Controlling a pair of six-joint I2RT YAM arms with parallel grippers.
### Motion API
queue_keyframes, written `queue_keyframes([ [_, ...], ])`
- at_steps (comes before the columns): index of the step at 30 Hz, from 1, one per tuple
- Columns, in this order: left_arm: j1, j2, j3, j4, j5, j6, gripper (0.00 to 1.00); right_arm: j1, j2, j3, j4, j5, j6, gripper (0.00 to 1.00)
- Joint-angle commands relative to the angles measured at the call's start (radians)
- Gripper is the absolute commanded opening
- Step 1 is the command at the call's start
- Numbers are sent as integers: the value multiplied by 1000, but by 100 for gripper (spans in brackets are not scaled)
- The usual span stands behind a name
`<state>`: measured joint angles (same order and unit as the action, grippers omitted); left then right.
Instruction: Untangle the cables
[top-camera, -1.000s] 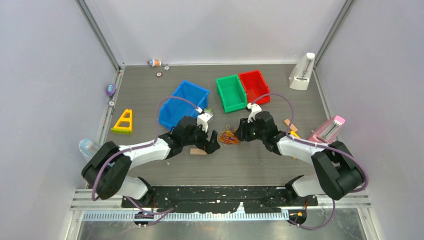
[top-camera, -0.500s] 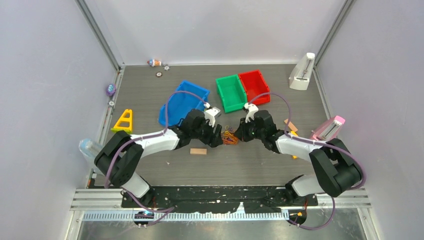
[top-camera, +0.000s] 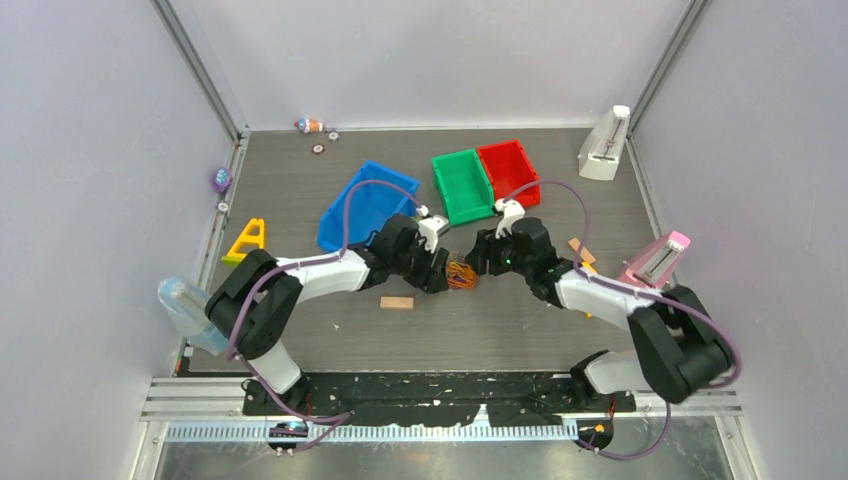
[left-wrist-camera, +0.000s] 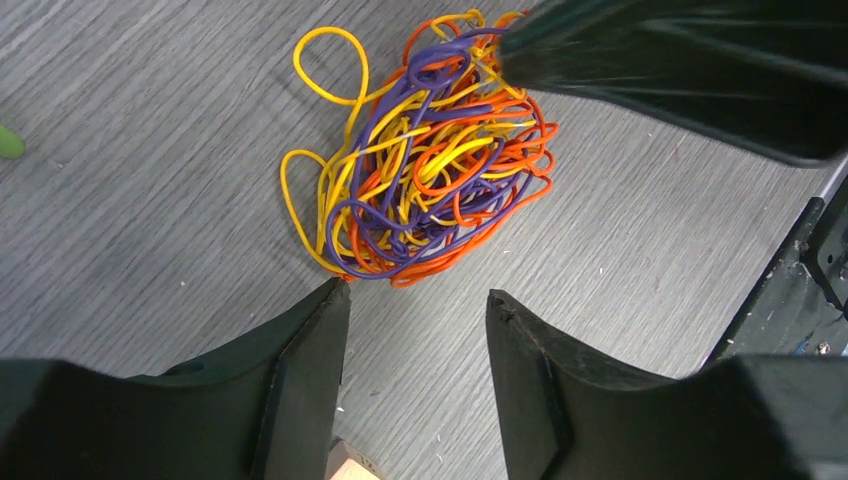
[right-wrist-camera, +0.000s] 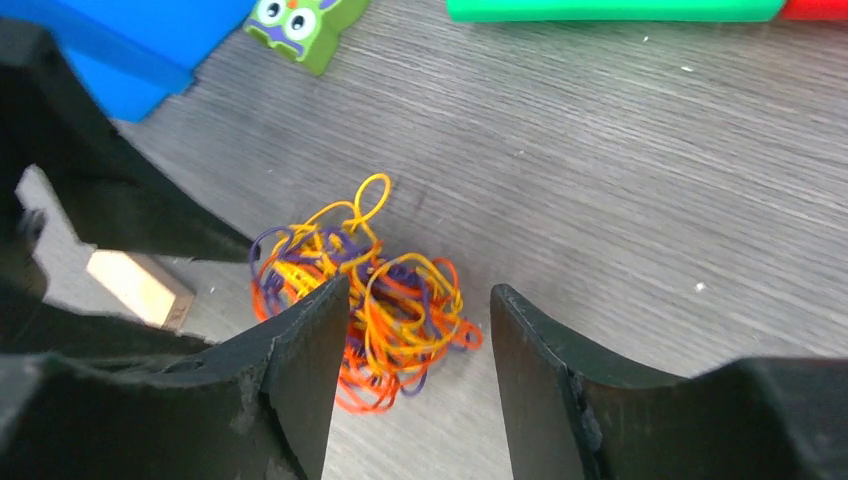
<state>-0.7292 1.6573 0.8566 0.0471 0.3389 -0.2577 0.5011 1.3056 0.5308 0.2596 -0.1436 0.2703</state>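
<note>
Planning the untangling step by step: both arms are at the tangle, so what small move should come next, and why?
Probably ease the right gripper down and close its fingers on the cables: they lie in one orange, yellow and purple knot on the table, its open fingers straddle them, and the left gripper, also open, sits just short.

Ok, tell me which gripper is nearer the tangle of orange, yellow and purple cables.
Right. The right gripper straddles the tangle of orange, yellow and purple cables with open jaws; the left gripper, also open, sits just short.
</note>
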Motion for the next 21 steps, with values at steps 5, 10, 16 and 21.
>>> queue_keyframes([
  [5, -4, 66, 84, -39, 8, -14, 48, 1, 216, 126, -10, -161, 4, 52],
  [10, -4, 116, 147, -107, 7, -15, 21, 0, 222, 98, 6, -205, 14, 33],
  [16, 0, 74, 123, -107, -50, -9, 0, 0, 189, 62, 31, -220, 28, 6],
  [21, 19, -4, 62, -77, -114, -9, 0, 1, 124, 40, 18, -118, 31, 5],
])
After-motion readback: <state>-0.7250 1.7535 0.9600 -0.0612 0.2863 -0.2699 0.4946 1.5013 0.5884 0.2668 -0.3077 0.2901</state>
